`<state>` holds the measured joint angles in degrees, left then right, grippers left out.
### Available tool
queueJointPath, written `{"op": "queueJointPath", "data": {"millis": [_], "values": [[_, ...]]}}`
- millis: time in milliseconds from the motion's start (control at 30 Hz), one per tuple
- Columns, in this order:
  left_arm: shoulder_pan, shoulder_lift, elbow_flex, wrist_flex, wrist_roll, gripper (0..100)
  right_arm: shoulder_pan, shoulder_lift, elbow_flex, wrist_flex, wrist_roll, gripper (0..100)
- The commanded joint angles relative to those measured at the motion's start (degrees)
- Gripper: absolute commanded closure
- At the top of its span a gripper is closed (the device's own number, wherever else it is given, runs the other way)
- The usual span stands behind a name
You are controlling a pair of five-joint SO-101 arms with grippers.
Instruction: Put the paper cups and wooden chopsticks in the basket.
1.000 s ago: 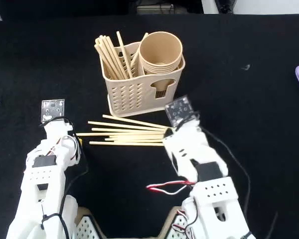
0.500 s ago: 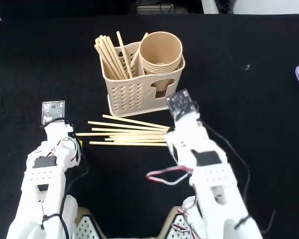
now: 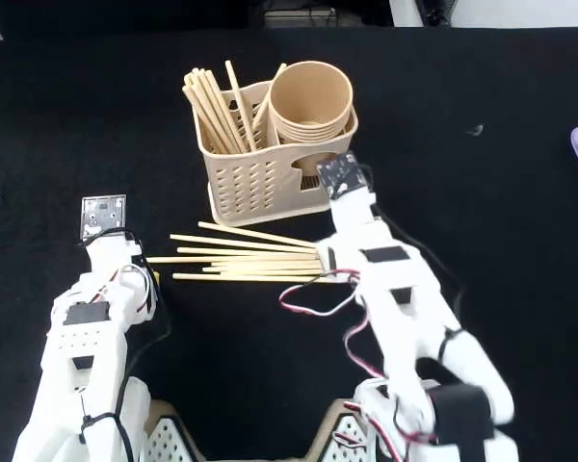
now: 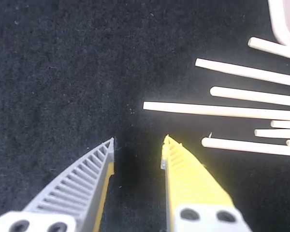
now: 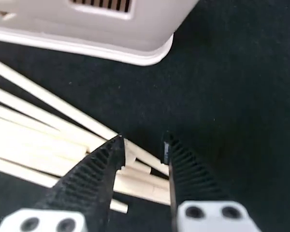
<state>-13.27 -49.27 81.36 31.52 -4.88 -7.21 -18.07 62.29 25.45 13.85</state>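
The right fingers [image 5: 183, 166] stood apart and held nothing. The near ends of the loose wooden chopsticks [image 5: 48, 145] lay on the black tabletop [image 5: 222, 87], between and beside them. One fingertip overlapped a stick's end; whether it touched could not be told. Beyond the fingertips, the basket [image 5: 111, 34] was cut off to its lower corner. The left fingers [image 4: 176, 159] were likewise apart and held nothing, their tips just short of the sticks' other ends. Seen from above, each arm covered its own fingers, and the right arm hid the sticks' ends. The paper cups [image 3: 310, 96] sat stacked in one compartment of the basket, with leaning chopsticks [image 3: 217, 106] in the other.
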Motion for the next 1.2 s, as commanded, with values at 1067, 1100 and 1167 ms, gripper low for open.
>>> {"op": "queueJointPath", "data": {"millis": [1067, 1100, 1167], "values": [[0.7, -1.1, -0.5, -1.2, -0.4, 83, -10.8, -15.7, -4.4, 22.9, 14.7, 86.8], [0.7, -1.1, -0.5, -1.2, -0.4, 83, -12.0, -17.6, -3.8, 25.1, 14.8, 86.8], [0.7, -1.1, -0.5, -1.2, -0.4, 83, -16.1, -20.0, -2.5, 28.9, 16.4, 86.8]]}}
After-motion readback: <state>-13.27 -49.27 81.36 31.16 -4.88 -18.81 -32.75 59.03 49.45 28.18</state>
